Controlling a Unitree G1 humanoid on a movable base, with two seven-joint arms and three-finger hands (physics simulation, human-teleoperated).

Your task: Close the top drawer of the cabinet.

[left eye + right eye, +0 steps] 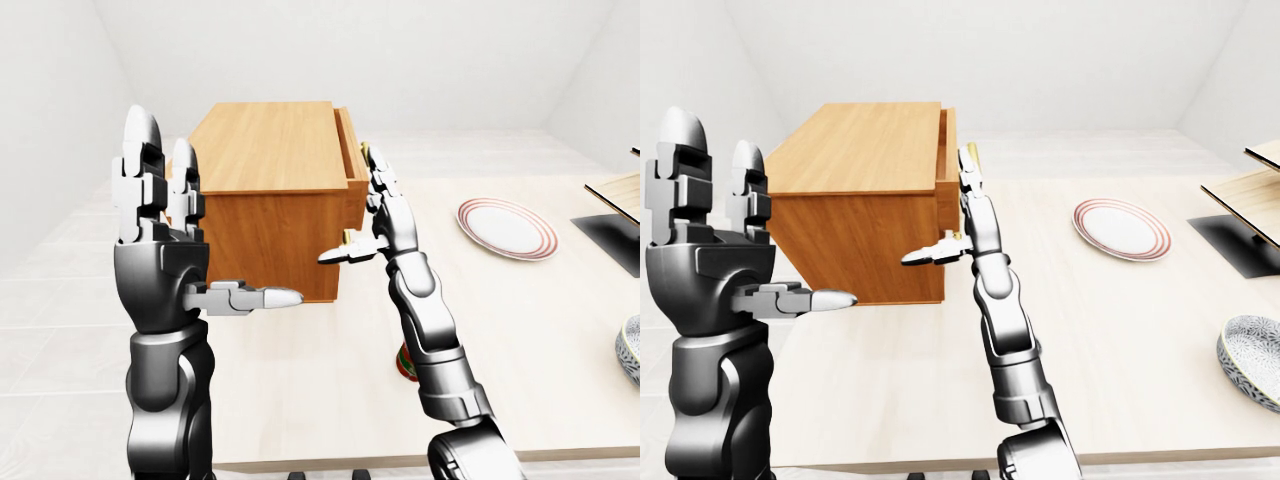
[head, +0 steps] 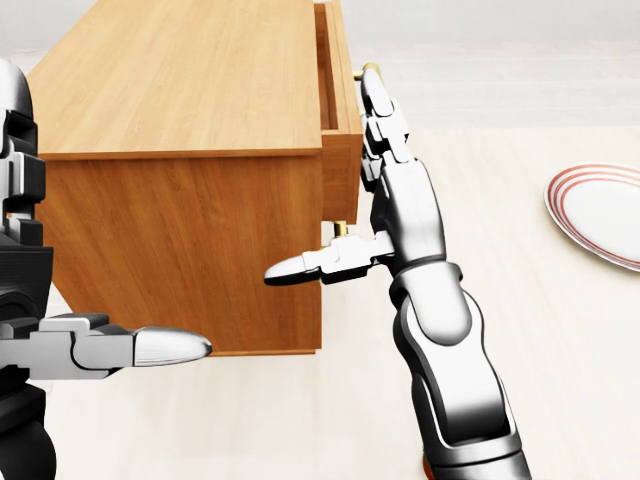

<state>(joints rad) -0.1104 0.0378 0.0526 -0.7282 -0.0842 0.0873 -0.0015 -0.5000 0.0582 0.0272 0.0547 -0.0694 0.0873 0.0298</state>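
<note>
A wooden cabinet stands on the table at the upper left. Its top drawer sticks out a little to the right, with a gap showing along its top edge. A gold knob shows behind my right fingertips, and a lower knob sits beneath it. My right hand is open, its fingers stretched flat along the drawer's face and its thumb pointing left. My left hand is open and raised to the left of the cabinet, apart from it.
A red-rimmed plate lies to the right of the cabinet. A patterned bowl is at the right edge. A dark mat with a wooden rack sits at the far right. A small red and green object shows behind my right forearm.
</note>
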